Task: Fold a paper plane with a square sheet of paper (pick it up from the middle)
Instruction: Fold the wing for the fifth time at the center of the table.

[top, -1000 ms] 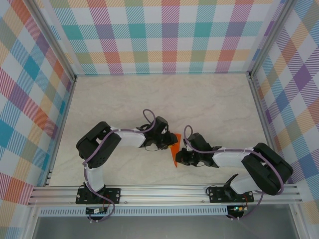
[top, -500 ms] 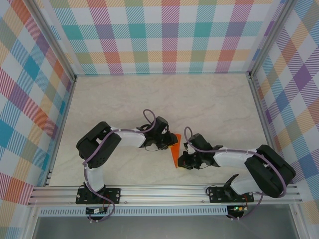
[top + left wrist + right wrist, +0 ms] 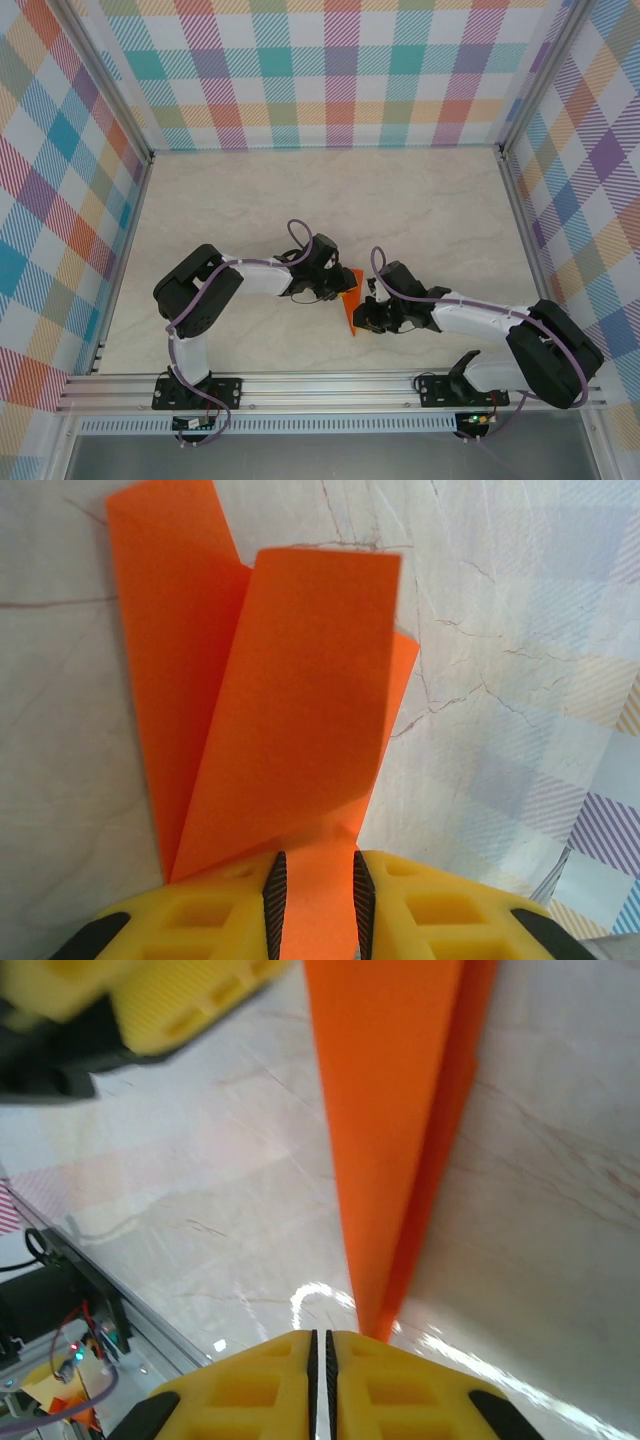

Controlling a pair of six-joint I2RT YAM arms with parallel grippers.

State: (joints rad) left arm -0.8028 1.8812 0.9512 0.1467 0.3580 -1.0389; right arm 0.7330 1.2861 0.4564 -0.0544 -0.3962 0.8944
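Right arm's elbow had swung outward. Its pincer [image 3: 322, 1338] sat pressed together at the tip of the narrow, bright orange folded paper plane [image 3: 350, 300], between the 2 arms. Left pincer [image 3: 318, 868] pinched its fold, likely steadying it over the pale marbled counter [image 3: 420, 210].

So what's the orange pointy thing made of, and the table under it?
The paper plane looks like thin, matte orange paper: it has sharp creases and flat overlapping flaps. The table looks like pale marble-patterned stone or laminate, I can't tell which. It is glossy, since light glints off it.
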